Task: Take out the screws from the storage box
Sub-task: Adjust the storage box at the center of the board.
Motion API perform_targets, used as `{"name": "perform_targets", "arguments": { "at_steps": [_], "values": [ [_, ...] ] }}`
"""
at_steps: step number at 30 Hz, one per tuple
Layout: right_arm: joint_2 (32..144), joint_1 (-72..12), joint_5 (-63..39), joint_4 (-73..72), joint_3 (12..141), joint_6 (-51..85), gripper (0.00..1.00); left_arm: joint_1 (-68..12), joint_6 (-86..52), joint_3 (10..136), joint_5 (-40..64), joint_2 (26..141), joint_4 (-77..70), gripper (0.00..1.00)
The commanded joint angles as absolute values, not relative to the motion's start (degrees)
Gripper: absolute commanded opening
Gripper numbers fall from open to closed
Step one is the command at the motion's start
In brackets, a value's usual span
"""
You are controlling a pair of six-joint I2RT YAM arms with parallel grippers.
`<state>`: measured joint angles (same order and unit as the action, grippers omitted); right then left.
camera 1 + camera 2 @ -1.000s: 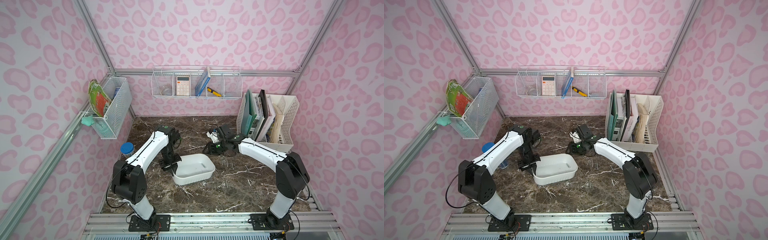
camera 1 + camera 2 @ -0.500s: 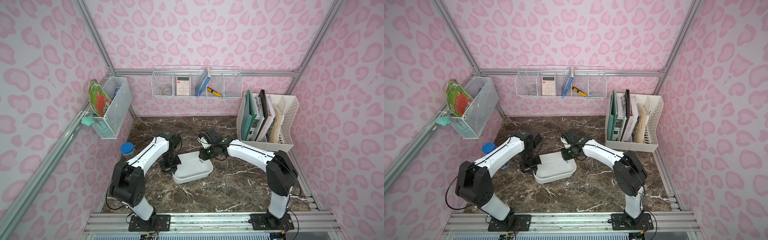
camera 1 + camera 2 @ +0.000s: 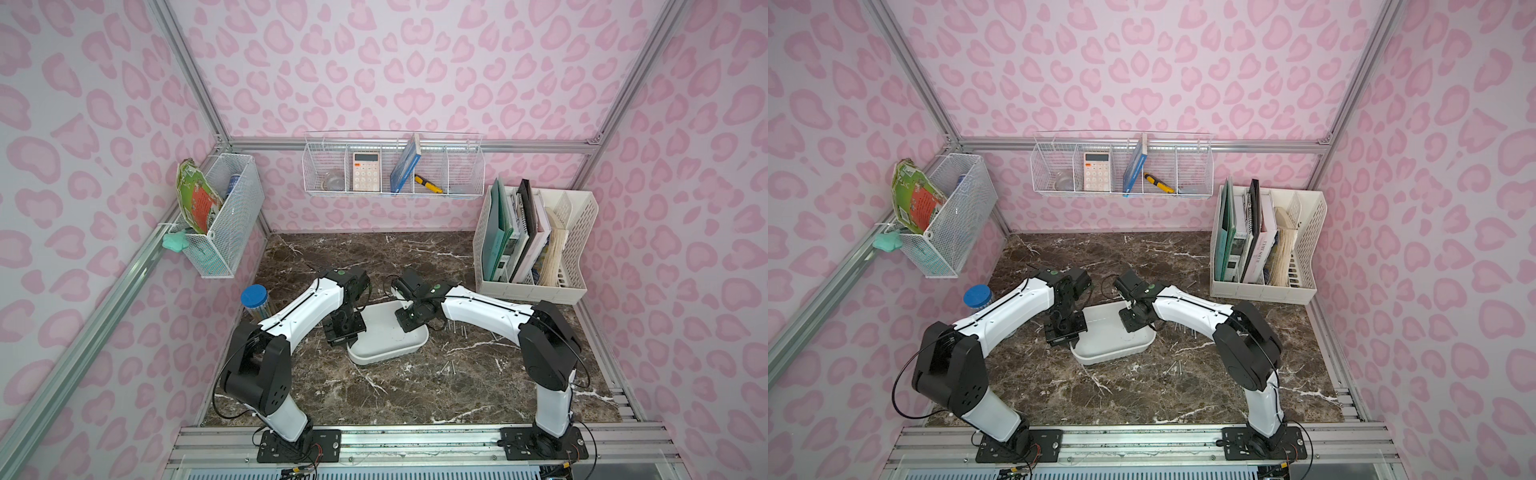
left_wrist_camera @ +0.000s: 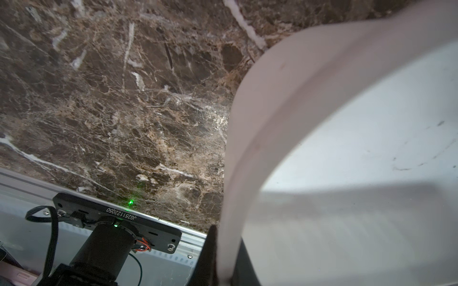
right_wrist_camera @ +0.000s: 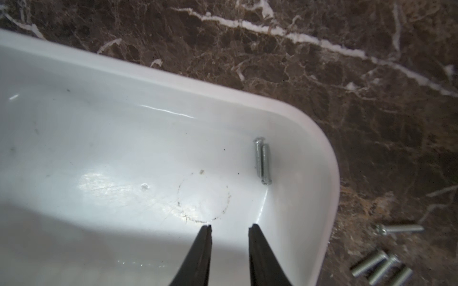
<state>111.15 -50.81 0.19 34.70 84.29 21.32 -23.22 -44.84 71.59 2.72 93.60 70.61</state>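
L hand [image 4: 224, 258] pinching white storage box [image 4: 347, 138] rim, R hand [image 5: 230, 226] narrow gap, 2 silver screws [image 5: 263, 162] inside

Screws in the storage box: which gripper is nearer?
Right. The right gripper hovers inside the storage box near the screws; the left gripper clamps its opposite rim.

White storage box [image 3: 384, 347]: shallow, rounded corners, scuffed floor, sits near the middle of the desk [image 3: 415, 399]. Two silver screws [image 5: 262, 161] inside, side by side, touching, close to one corner. Further screws [image 5: 378, 266] lie loose on the desk just outside that corner.
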Motion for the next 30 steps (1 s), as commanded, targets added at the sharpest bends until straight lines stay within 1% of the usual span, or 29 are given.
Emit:
{"name": "perform_targets", "arguments": {
  "at_steps": [1,6,18,21,27,30],
  "values": [
    [112.23,-50.97,3.41,34.46,84.32,21.25,0.31,-23.38,-45.36,71.03,1.58,92.93,70.67,0.00],
    [115.40,-50.89,5.76,34.65,86.75,21.44,0.32,-23.54,-45.57,70.29,1.41,92.55,70.41,0.00],
    [123.16,-49.76,7.03,36.97,92.41,22.39,0.31,-23.91,-46.27,68.35,1.32,93.40,68.79,0.00],
    [124.51,-49.73,6.83,37.68,92.31,22.67,0.30,-23.91,-47.13,67.05,1.30,93.83,67.54,0.00],
    [126.21,-49.81,4.31,38.60,90.53,23.95,0.23,-23.91,-48.17,65.17,2.19,95.06,64.90,0.00],
    [126.30,-50.28,3.74,38.75,89.41,24.45,0.23,-23.91,-48.51,64.27,2.67,95.03,63.63,0.00]
  ]
}}
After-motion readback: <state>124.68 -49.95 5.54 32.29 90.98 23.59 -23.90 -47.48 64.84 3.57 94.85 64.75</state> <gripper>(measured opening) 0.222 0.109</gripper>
